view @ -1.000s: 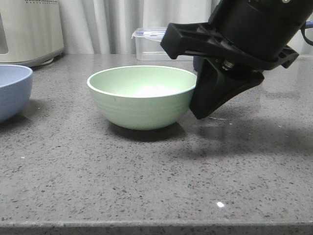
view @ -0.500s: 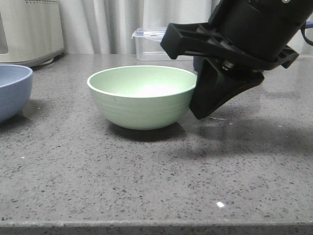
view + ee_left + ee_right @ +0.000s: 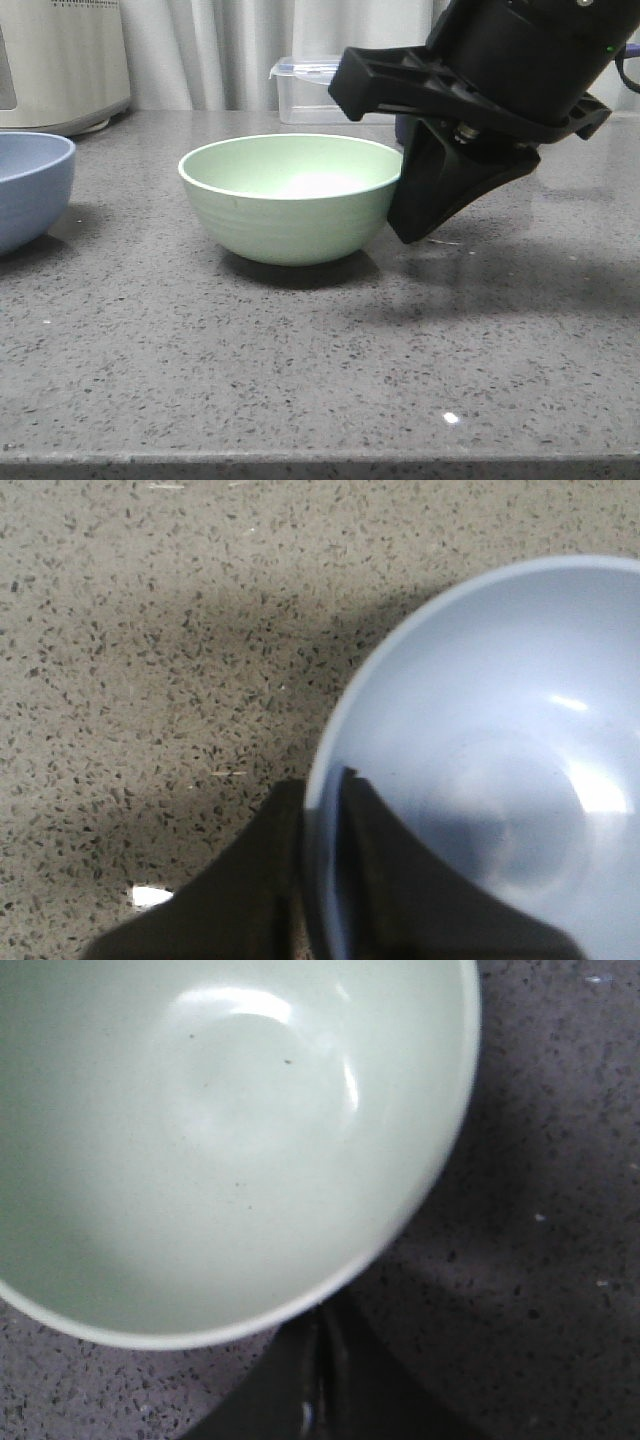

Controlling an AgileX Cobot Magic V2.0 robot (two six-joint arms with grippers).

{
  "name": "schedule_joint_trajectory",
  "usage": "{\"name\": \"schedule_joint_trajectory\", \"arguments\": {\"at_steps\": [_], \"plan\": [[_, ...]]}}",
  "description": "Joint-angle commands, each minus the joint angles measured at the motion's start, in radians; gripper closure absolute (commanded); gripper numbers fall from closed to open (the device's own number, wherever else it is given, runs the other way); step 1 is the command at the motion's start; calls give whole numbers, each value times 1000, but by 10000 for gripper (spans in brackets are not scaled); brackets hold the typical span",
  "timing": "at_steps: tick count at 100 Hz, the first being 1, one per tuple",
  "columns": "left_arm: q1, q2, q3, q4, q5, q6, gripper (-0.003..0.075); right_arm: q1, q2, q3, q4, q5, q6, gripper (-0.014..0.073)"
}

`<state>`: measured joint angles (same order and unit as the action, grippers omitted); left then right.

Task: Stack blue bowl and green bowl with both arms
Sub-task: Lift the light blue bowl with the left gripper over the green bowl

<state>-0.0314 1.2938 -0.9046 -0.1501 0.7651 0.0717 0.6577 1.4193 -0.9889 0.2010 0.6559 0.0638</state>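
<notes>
The left hand grips the blue bowl, one finger inside the rim and one outside, at the surface's left edge; the right hand sits clenched just beside the green bowl's rim, outside it; that bowl rests mid-surface, apart from the blue one.

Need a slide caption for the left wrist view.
Left pincer straddles the rim of the blue bowl over a speckled countertop.
</notes>
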Motion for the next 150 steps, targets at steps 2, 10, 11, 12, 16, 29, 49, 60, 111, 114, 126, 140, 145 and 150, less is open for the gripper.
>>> {"name": "schedule_joint_trajectory", "arguments": {"at_steps": [2, 10, 11, 12, 16, 29, 49, 60, 111, 114, 126, 140, 145, 150], "plan": [[2, -20, -34, -1, -26, -9, 741, 1, -27, -23, 13, -45, -14, 662], [2, -20, -38, 8, -21, -9, 741, 1, -27, -23, 13, -44, -14, 662], [2, -20, -38, 8, -21, -9, 741, 1, -27, -23, 13, -44, -14, 662], [2, -20, -38, 8, -21, -9, 741, 1, -27, -23, 13, -44, -14, 662], [2, -20, -44, 8, -19, -9, 741, 1, -27, -23, 13, -44, -14, 662], [-4, -20, -101, -8, 31, 9, 741, 1, -27, -23, 13, -44, -14, 662], [-41, -20, -226, -76, 78, 55, 741, 1, -27, -23, 13, -41, -14, 662], [-95, -18, -292, -78, 86, 55, 741, 1, -27, -23, 13, -41, -14, 662], [-343, 201, -540, -95, 187, 55, 741, 1, -27, -23, 13, -60, -14, 662], [-353, 207, -545, -98, 187, 55, 741, 1, -27, -23, 13, -61, -14, 662], [-380, 226, -557, -115, 188, 55, 741, 1, -27, -23, 13, -61, -14, 662], [-403, 242, -559, -139, 184, 55, 741, 1, -27, -23, 13, -63, -14, 662], [-412, 247, -559, -139, 184, 55, 741, 1, -27, -23, 13, -64, -14, 662], [-418, 254, -559, -139, 184, 55, 741, 1, -27, -23, 13, -65, -14, 662]]}}
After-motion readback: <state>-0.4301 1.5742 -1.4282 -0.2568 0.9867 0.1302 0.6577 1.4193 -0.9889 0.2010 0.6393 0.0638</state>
